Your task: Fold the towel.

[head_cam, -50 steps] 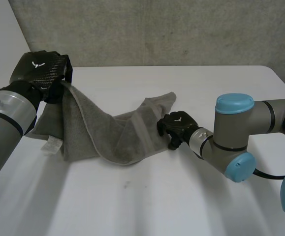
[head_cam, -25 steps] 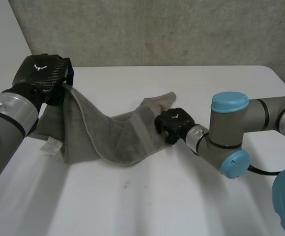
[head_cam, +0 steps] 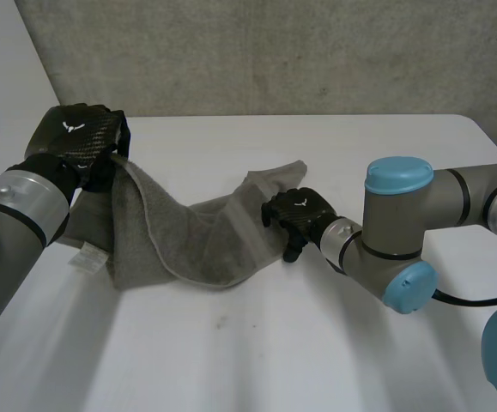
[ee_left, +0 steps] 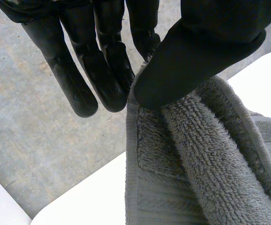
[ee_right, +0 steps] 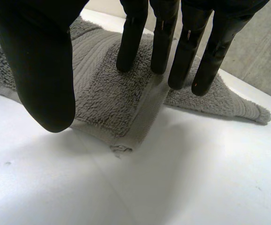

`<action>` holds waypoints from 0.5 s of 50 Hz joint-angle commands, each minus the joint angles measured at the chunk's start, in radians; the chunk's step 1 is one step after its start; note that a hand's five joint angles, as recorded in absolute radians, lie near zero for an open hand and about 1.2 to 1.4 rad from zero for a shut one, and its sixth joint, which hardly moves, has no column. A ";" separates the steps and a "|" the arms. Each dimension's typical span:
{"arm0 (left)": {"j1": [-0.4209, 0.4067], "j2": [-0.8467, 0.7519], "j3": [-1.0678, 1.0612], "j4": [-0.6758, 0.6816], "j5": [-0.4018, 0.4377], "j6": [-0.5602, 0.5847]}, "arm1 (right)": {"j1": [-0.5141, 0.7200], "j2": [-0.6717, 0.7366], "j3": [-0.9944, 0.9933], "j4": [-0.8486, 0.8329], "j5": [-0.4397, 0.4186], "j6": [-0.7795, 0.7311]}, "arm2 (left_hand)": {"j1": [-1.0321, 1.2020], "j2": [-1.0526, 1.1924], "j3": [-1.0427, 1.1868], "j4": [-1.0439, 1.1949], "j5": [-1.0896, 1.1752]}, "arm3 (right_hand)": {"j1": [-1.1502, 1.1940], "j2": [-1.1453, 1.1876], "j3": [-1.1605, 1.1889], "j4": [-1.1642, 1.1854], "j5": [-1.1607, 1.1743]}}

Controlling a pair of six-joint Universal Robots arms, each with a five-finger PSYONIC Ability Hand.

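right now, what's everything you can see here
towel: one, grey, bunched across the table, one end raised
label: one, white, on the towel's edge below the left hand
table: one, white, under everything
wall: one, grey, behind the table
arms: two, grey with light-blue caps, one at each side
left hand: one, black, pinching the towel's raised end with its thumb
right hand: one, black, straight fingers on the towel near its other end
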 commanded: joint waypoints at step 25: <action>0.001 -0.033 -0.003 0.021 -0.002 0.000 | -0.001 0.100 -0.088 -0.017 -0.004 0.060 | 0.191 0.178 0.179 0.179 0.186 | 0.333 0.400 0.403 0.401 0.399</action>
